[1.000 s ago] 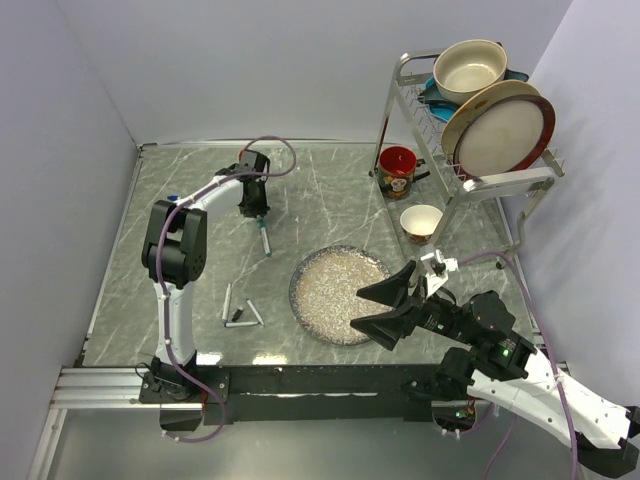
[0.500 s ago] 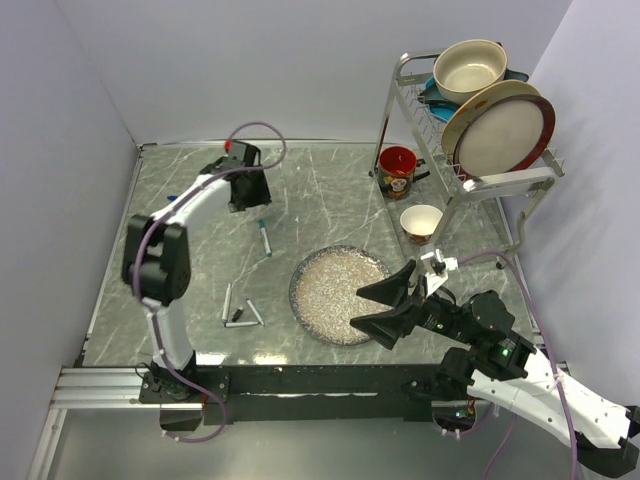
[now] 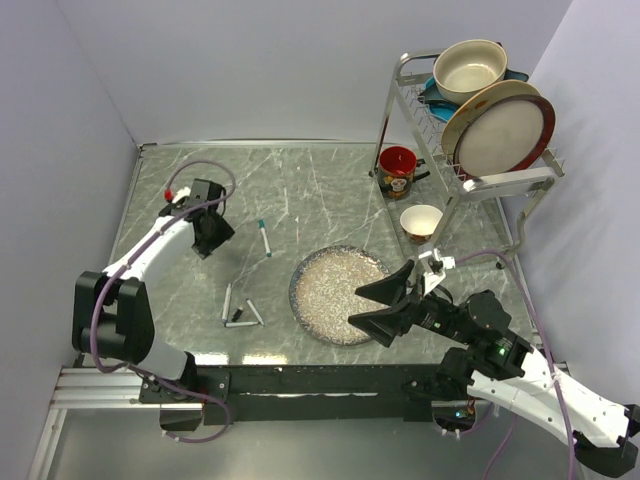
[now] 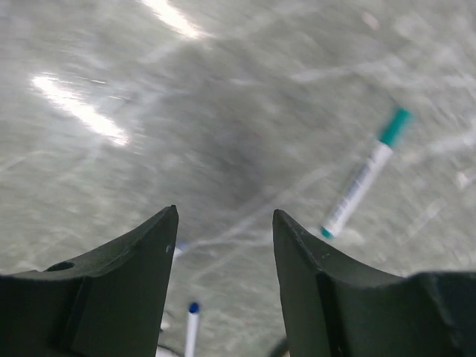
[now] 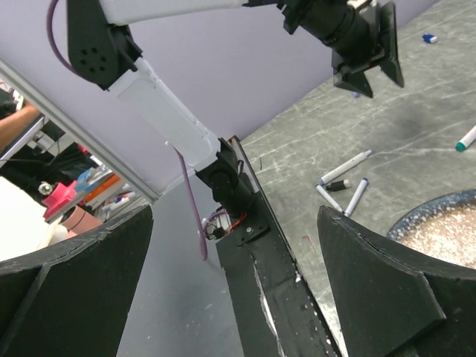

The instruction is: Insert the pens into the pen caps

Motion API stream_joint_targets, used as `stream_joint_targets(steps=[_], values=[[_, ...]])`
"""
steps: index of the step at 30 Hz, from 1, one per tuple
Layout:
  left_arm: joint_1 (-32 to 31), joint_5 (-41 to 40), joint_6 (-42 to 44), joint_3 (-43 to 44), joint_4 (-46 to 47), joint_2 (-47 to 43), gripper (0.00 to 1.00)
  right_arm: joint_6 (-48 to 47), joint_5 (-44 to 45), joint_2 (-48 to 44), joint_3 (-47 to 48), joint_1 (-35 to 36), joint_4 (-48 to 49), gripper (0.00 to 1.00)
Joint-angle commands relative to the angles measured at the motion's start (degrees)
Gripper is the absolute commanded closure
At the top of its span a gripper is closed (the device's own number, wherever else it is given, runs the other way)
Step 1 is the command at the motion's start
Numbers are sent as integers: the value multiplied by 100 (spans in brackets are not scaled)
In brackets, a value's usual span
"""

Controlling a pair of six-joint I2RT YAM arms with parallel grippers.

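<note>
A white pen with a teal-green cap on one end lies on the marble table; the left wrist view shows it at upper right. My left gripper is open and empty, left of that pen and above the table. Three more white pens lie in a small heap near the front, with a black cap among them. One has a blue tip. A small blue cap lies far back. My right gripper is open and empty, hovering over the near right rim of the speckled plate.
A dish rack with a pot and plates stands at the back right. A red mug and a white bowl stand beside it. Walls close the table at the left and back.
My left arm has swung from the far middle of the table to the left and nearer, away from the teal-capped pen, which stays put. The right arm has not moved.
</note>
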Motion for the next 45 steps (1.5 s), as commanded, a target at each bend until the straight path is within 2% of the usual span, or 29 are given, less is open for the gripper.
stream_joint_targets(steps=[1,4,8,12,21,25,29,34,41,45], values=[[651,-524,-355,58,-71,-193,43,155,-134,44,-132,6,508,1],[1082,-524,-469,101,272,-263,43,234,-214,71,-220,14,657,1],[1530,-1111,-1057,549,-104,-115,43,199,-205,27,-220,14,605,1],[1978,-1095,-1190,918,-184,79,43,76,-135,27,-202,6,587,1],[2242,-1315,-1585,1061,-501,720,44,-38,-214,-52,-247,14,728,1],[2296,-1008,-1287,858,-27,843,47,-179,-179,44,-150,14,570,1],[2287,-911,-1164,683,-113,905,48,-144,-222,97,-237,14,701,1],[1787,-805,-1033,155,-140,431,48,-170,-319,220,-159,14,693,1],[-21,-753,-233,-169,-738,220,48,-100,-267,203,-211,14,737,1],[-648,-227,40,-531,-571,-148,50,-82,-275,211,-194,14,737,1]])
